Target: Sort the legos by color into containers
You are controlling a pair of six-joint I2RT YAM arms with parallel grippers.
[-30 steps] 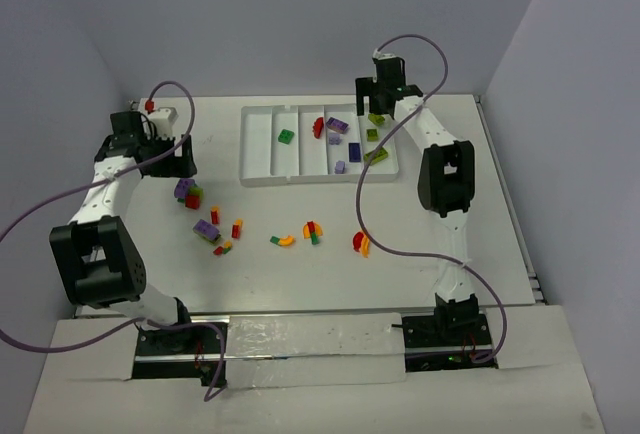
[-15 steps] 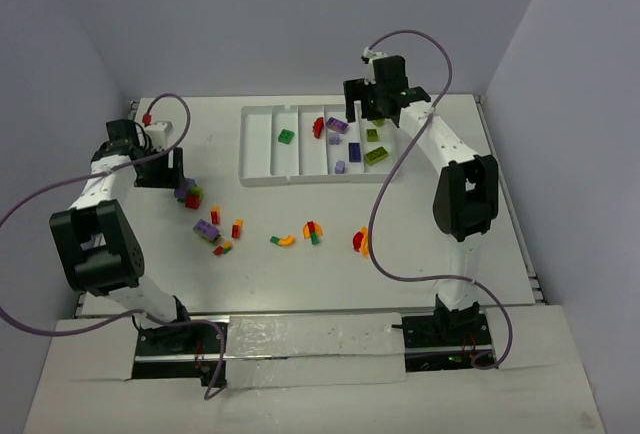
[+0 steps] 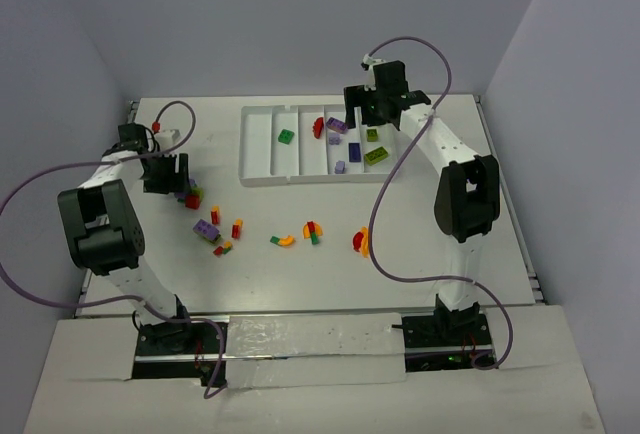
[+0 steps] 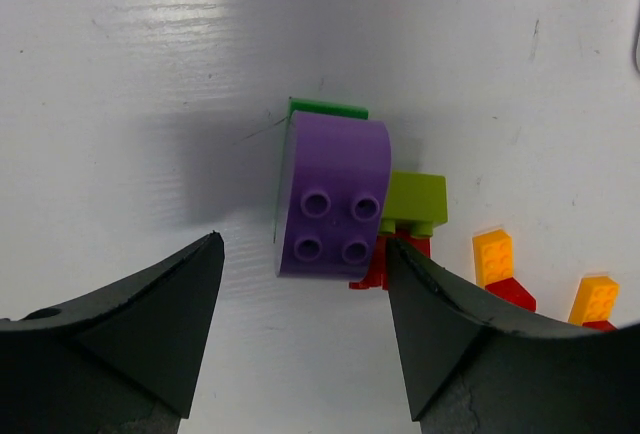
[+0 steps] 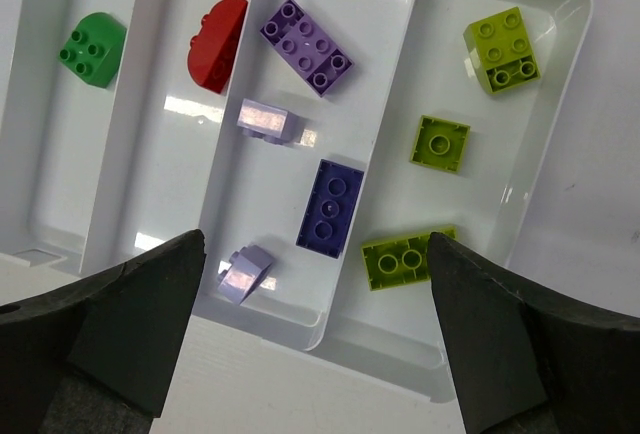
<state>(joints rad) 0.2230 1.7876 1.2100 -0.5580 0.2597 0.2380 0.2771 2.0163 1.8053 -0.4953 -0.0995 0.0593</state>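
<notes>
The left arm doubles back from its base, its elbow pushed out to the left. Its forearm runs up to a wrist that aims the left gripper down at a slant, fingers spread wide and gripping nothing. The right arm stretches far forward, its forearm slanting left. The right gripper slants down about halfway to level, with its fingers parted even wider and also empty.

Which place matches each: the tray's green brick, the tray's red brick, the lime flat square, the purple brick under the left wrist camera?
Things: 1 green brick; 2 red brick; 3 lime flat square; 4 purple brick.
Places: A table, at the open left gripper; B tray rightmost compartment; C middle compartment; D second compartment from left.
Pairs: 1-D, 2-C, 3-B, 4-A.
</notes>
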